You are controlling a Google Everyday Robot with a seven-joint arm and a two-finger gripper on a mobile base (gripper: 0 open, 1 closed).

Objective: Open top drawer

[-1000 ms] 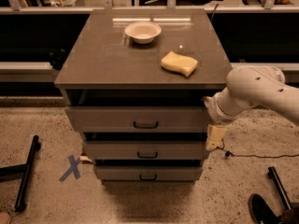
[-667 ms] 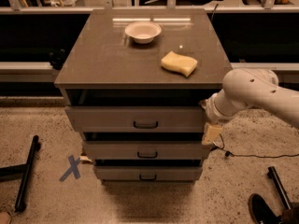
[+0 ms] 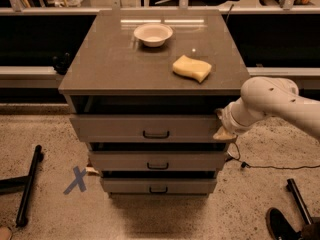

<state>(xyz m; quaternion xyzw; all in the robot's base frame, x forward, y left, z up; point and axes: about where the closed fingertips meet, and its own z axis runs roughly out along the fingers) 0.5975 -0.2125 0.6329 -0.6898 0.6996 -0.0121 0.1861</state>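
Approach looks finished — gripper (image 3: 223, 130) beside the right end of the top drawer (image 3: 125, 126), whether spread or closed I cannot tell — next it likely needs to grip the edge (image 3: 156, 134).

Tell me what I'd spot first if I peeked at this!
The big white robot arm on the right, its gripper at the right end of the top drawer. Then the yellow sponge and white bowl on the cabinet top, and a blue X on the floor.

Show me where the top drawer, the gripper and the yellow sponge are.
top drawer (image 3: 115, 127): camera view, left half of its flat front.
gripper (image 3: 223, 129): camera view, its tip, at the top drawer's right end.
yellow sponge (image 3: 192, 68): camera view, middle of its top face.
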